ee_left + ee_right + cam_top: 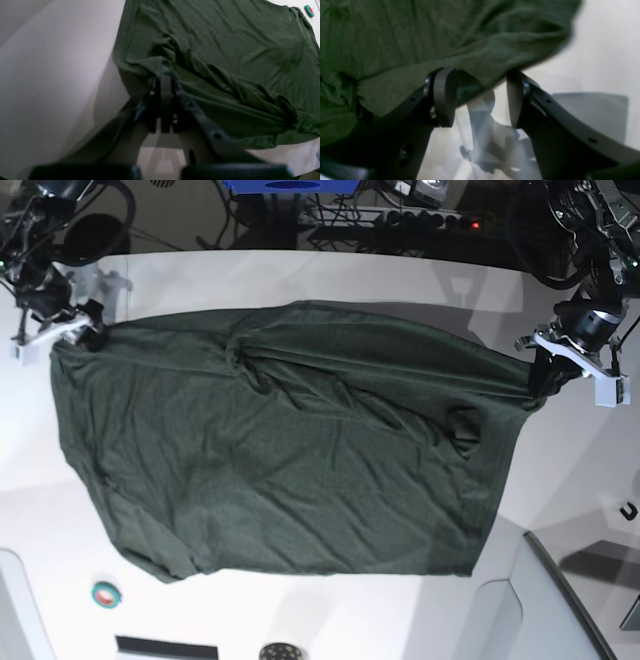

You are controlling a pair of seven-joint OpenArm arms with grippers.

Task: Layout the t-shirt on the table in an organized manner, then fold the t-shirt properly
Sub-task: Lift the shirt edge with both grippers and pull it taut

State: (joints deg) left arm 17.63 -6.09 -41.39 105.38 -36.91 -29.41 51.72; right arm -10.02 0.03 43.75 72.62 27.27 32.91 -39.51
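The dark green t-shirt (290, 450) lies spread out and wrinkled on the white table (350, 270). In the base view my left gripper (545, 380) sits at the shirt's right corner. The left wrist view shows it (165, 78) shut on a bunched edge of the t-shirt (225, 50), well above the table (62, 62). My right gripper (88, 332) is at the shirt's far left corner. In the right wrist view it (480, 100) stands open, and the edge of the t-shirt (445, 37) lies on the table between the fingertips (445, 97), gripped by neither.
A green and red tape roll (106, 593) lies near the table's front left, also in the left wrist view as the tape roll (309, 10). A small dark round part (277, 650) sits at the front edge. A dark seam line (565, 590) runs at the front right.
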